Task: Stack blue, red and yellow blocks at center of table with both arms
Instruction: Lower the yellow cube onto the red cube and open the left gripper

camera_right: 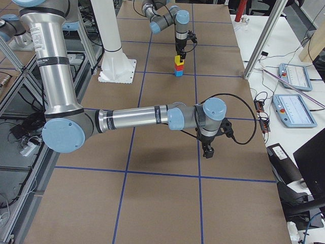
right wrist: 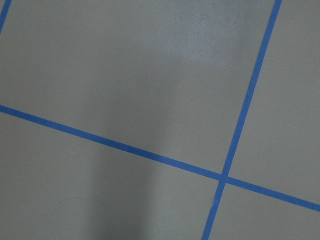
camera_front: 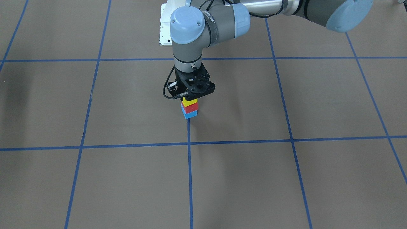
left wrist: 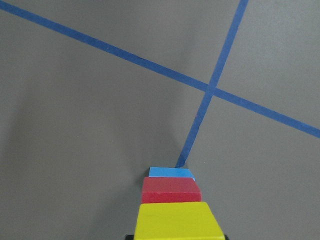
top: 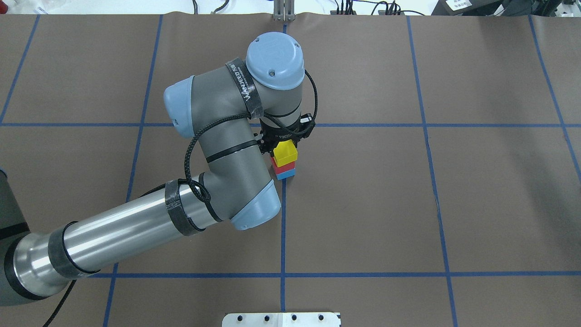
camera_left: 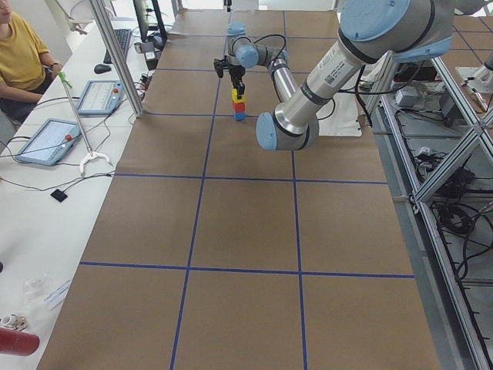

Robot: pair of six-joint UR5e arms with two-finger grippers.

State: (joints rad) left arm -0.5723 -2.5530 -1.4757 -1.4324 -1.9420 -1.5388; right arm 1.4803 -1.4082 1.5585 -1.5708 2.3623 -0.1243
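Note:
A blue block [camera_front: 189, 115], a red block [camera_front: 190, 109] and a yellow block [camera_front: 189, 102] stand stacked in that order from the table up, near the table's centre on a blue tape line. My left gripper [camera_front: 190, 98] points straight down over the stack and is shut on the yellow block [top: 286, 153]. The left wrist view shows the yellow block [left wrist: 177, 220] on the red block [left wrist: 170, 189] on the blue block [left wrist: 170, 172]. My right gripper [camera_right: 207, 151] hangs low over bare table far from the stack; I cannot tell whether it is open or shut.
Blue tape lines [camera_front: 189, 165] grid the brown table. The white robot base plate [top: 281, 319] sits at the robot's edge. A person [camera_left: 19, 58] and tablets [camera_left: 46, 140] are at a side bench beyond the table.

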